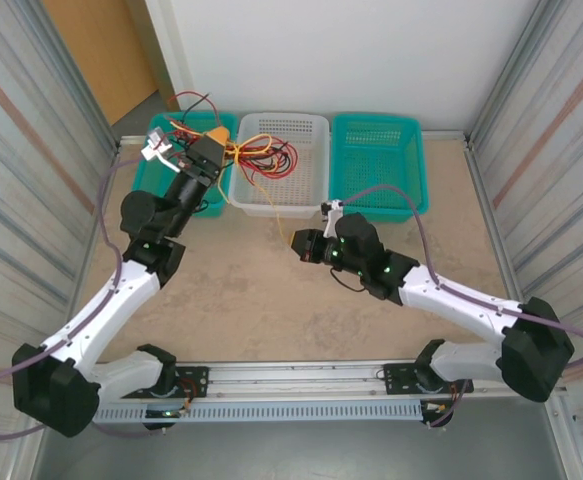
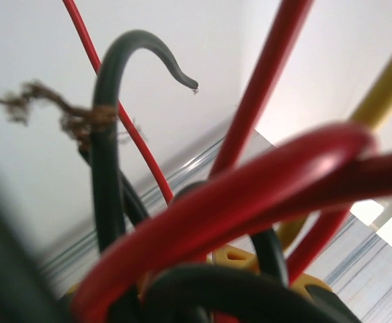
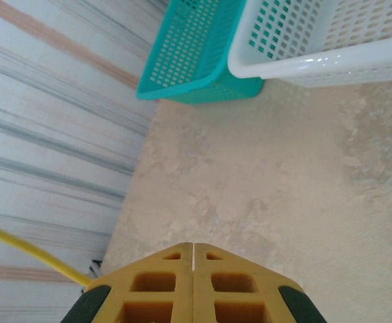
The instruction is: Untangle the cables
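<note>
The cables [image 1: 263,155] are a tangle of thin red, black and yellow wires, held up above the left teal basket [image 1: 156,170] and the white basket [image 1: 306,190]. My left gripper [image 1: 215,137] is raised over the gap between those two baskets, shut on the bundle. In the left wrist view a thick red loop [image 2: 236,202] and black strands [image 2: 108,168] cross right in front of the yellow fingers [image 2: 239,257]; one black wire ends in frayed copper [image 2: 61,114]. One yellow strand [image 1: 267,215] trails down from the bundle toward my right gripper [image 1: 296,243], which is shut on it well above the table.
A second teal basket [image 1: 381,165] stands at the back right, nothing in it. Corrugated metal walls close in both sides. The right wrist view takes in the corners of the teal basket [image 3: 189,60] and the white basket [image 3: 317,57], and a yellow strand [image 3: 27,249] at the left.
</note>
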### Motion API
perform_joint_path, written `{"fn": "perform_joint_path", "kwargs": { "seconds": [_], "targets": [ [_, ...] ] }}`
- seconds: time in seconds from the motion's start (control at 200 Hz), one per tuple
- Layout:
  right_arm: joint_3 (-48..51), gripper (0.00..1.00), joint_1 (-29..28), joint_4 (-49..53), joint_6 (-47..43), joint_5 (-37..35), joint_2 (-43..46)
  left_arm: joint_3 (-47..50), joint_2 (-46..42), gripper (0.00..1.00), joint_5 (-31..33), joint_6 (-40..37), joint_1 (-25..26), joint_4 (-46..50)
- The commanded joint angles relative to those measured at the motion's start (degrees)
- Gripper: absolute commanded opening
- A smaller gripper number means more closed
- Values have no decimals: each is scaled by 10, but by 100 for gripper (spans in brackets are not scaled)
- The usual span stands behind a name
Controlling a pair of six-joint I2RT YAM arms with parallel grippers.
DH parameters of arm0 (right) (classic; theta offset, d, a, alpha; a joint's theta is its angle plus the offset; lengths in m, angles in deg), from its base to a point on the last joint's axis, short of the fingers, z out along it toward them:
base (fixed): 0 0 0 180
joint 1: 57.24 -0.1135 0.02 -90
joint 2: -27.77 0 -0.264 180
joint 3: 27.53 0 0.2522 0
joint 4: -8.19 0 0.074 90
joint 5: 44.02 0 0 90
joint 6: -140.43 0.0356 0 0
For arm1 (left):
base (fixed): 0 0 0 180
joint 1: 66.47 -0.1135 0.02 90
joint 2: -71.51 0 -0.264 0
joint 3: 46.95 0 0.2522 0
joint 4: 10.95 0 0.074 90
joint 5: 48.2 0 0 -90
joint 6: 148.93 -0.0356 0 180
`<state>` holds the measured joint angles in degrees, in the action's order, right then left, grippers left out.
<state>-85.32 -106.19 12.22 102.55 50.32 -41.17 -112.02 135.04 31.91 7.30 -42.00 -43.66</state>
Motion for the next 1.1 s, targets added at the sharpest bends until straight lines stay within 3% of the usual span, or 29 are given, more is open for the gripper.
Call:
{"fn": "perform_joint_path", "kwargs": {
  "seconds": [0.0,0.085,0.15,0.281,0.361,0.441,0.556,0.727,0.802,0.932,1.097],
  "targets": [
    [20,0,-39,13,16,-60,22,-31,3,0,53,-54,-5,-80],
    [8,0,-84,22,11,-92,33,-37,1,0,80,-115,-3,-26],
    [-3,0,-117,23,8,-113,32,-29,11,0,100,-120,-2,-33],
    [-37,0,-150,38,-13,-128,7,-22,38,0,124,-55,-1,-48],
    [-53,0,-144,58,-35,-129,-17,-17,44,0,168,26,6,-24],
    [-66,0,-96,92,-68,-121,-13,-21,33,0,175,71,9,24],
    [-101,0,38,149,-113,-50,10,-46,-24,0,197,82,29,219],
    [-181,0,195,214,-160,33,7,-56,-70,0,136,147,29,362],
    [-212,0,247,214,-163,85,-24,-48,-71,0,94,186,36,340],
    [-253,0,269,206,-159,137,-103,-70,-53,0,63,219,82,319],
    [-214,0,245,80,-109,163,-167,-138,5,0,37,223,169,251]
  ]
}}
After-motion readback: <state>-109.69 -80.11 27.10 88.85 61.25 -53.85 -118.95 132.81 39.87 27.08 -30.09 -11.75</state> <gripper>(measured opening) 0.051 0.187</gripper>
